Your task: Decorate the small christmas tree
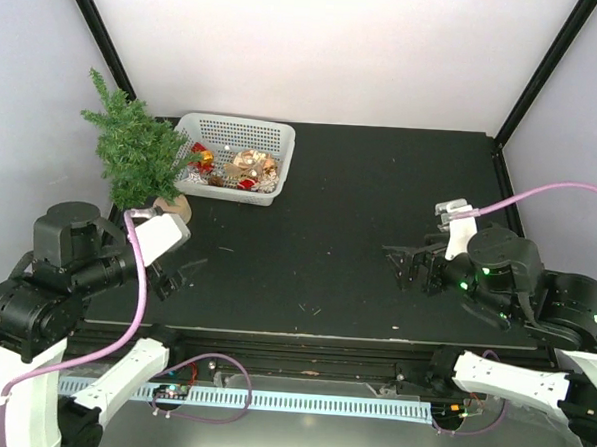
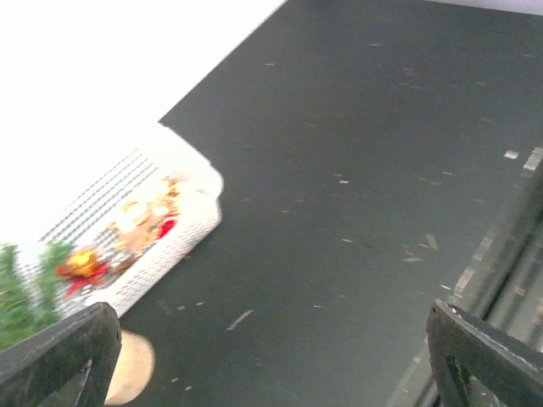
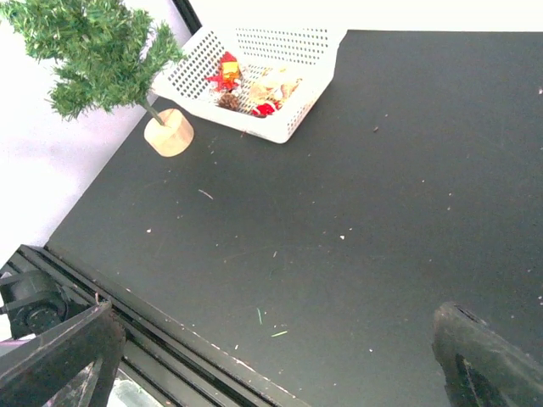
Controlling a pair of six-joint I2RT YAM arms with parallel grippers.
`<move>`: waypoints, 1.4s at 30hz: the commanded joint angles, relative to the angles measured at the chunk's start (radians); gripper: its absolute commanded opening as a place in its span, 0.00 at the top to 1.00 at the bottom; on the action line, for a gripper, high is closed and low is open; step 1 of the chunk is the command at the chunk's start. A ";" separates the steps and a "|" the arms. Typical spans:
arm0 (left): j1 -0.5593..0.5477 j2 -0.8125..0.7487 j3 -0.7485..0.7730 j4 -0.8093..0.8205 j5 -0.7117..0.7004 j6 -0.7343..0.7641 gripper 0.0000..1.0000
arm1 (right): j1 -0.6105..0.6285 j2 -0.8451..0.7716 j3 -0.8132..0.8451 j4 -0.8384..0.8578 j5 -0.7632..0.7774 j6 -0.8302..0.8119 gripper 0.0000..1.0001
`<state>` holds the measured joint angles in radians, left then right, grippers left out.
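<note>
Black table point(image 1: 379, 208), far left corner: report contents. (Operator)

Item 1: the small christmas tree point(image 1: 137, 150). It stands upright on its round wooden base point(image 1: 179, 207) at the far left corner. Item 2: a white perforated basket point(image 1: 273, 142), just to the right of the tree and near the far edge. (Arm unit)

Relation between the two items? (Operator)

The base sits just beside the basket's near left corner. From above, the tree's branches reach over the basket's left rim. I cannot tell whether they touch it. (Arm unit)

Basket contents? (Operator)

Small ornaments point(image 1: 243, 168) in red, gold and tan, lying loose on the floor of the basket. One piece is a pinecone. (Arm unit)

State of the left jaws? (Operator)

My left jaws are spread wide. They hang low over the near left part of the table, just on the near side of the tree. My left wrist view shows both fingers point(image 2: 64, 356) at the frame's lower corners, with bare table between them. (Arm unit)

State of the right jaws? (Operator)

My right jaws are also spread wide, over the near right part of the table, pointing left and well apart from the tree and basket. My right wrist view shows only bare table between the fingers point(image 3: 488, 356). (Arm unit)
</note>
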<state>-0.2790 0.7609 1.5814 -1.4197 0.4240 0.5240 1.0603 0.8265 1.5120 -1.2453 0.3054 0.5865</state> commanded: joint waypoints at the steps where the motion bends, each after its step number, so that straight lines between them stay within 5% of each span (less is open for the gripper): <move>1: 0.040 -0.001 0.031 0.137 -0.220 -0.090 0.02 | 0.004 -0.012 -0.042 0.087 -0.039 0.022 0.00; 9: 0.155 0.117 0.138 0.362 -0.500 -0.257 0.01 | 0.004 0.064 -0.033 0.162 -0.077 -0.020 0.00; 25: 0.231 0.049 -0.235 0.983 -0.935 -0.472 0.04 | 0.004 0.160 0.013 0.183 -0.111 -0.036 0.00; 42: 0.379 0.179 -0.372 1.290 -0.876 -0.538 0.07 | 0.004 0.318 0.177 0.086 -0.153 -0.007 0.00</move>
<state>0.0414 0.8974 1.1976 -0.2192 -0.4870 0.0467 1.0603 1.1343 1.6424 -1.1179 0.1715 0.5678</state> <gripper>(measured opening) 0.929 0.995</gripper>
